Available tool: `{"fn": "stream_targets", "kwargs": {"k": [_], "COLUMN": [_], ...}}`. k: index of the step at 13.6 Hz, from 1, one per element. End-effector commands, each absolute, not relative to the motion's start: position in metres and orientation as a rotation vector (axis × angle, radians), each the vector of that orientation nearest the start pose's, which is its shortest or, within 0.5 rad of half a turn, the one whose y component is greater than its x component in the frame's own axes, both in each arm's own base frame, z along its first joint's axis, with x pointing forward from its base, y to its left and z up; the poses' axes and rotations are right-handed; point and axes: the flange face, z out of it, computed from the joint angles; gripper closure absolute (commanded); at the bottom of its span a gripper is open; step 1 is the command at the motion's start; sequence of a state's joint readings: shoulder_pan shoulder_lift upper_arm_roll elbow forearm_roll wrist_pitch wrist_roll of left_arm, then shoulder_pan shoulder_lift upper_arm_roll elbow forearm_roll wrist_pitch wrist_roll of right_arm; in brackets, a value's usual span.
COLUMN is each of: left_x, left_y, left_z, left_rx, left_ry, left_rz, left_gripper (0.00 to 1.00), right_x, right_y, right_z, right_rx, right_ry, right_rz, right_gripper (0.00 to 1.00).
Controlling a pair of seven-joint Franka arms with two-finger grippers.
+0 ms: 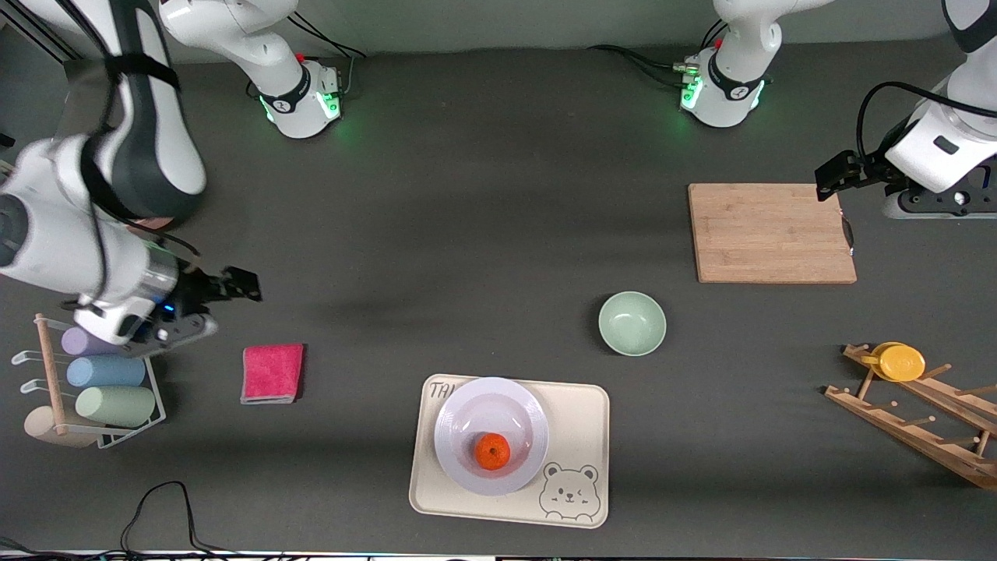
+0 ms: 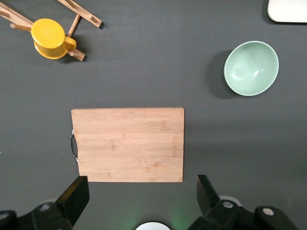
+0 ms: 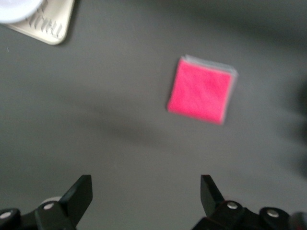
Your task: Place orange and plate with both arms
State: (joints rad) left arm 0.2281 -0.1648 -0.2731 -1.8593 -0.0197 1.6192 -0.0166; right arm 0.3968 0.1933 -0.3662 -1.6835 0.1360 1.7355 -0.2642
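Hands (image 2: 141, 199) (image 3: 146, 196) empty; orange (image 1: 492, 451) on plate (image 1: 467, 417)

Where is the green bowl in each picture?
Front view: the green bowl sits on the dark table, nearer the camera than the wooden cutting board and farther than the bear tray.
Left wrist view: the green bowl shows beside the cutting board, near the tray's corner.
Right wrist view: it is not in this picture.
Shared landmark: the bear tray, whose corner also shows in the right wrist view.

Even overhead light; right wrist view blurred
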Motion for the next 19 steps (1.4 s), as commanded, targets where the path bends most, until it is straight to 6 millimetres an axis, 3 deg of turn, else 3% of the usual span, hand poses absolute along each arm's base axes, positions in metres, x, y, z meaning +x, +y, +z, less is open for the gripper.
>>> {"fn": "stream_targets", "kwargs": {"k": [1,3,4,6,10,13,15,19], "left_x": [0.502,0.502,0.502,0.502,0.502,0.503,0.503,0.503], "left_y": [-0.038,-0.037,-0.037,-0.037,-0.037,-0.037,-0.037,-0.037], "left_z": [0.581,0.581,0.581,0.58,0.581,0.58,0.58,0.58], "left_rx": [-3.111,-3.111,-3.111,-3.112,-3.118,-3.118,-3.118,-3.118], "left_ry": [0.05,0.05,0.05,0.05,0.052,0.056,0.052,0.054], "left_rz": [0.108,0.108,0.108,0.108,0.106,0.108,0.106,0.106], "left_gripper": [0.0,0.0,0.0,0.0,0.0,0.0,0.0,0.0], "right_x": [0.594,0.582,0.58,0.581,0.578,0.57,0.557,0.55], "right_y": [0.049,0.052,0.046,0.034,0.045,0.057,0.054,0.044], "right_z": [0.552,0.577,0.579,0.576,0.58,0.572,0.575,0.574], "right_rx": [-3.062,-3.044,-3.032,-3.034,-3.078,-3.075,-3.08,-3.064], "right_ry": [-0.406,-0.423,-0.432,-0.373,-0.176,-0.147,-0.129,-0.119], "right_rz": [0.254,0.294,0.303,0.312,0.305,0.288,0.265,0.263], "right_gripper": [0.0,0.0,0.0,0.0,0.0,0.0,0.0,0.0]}}
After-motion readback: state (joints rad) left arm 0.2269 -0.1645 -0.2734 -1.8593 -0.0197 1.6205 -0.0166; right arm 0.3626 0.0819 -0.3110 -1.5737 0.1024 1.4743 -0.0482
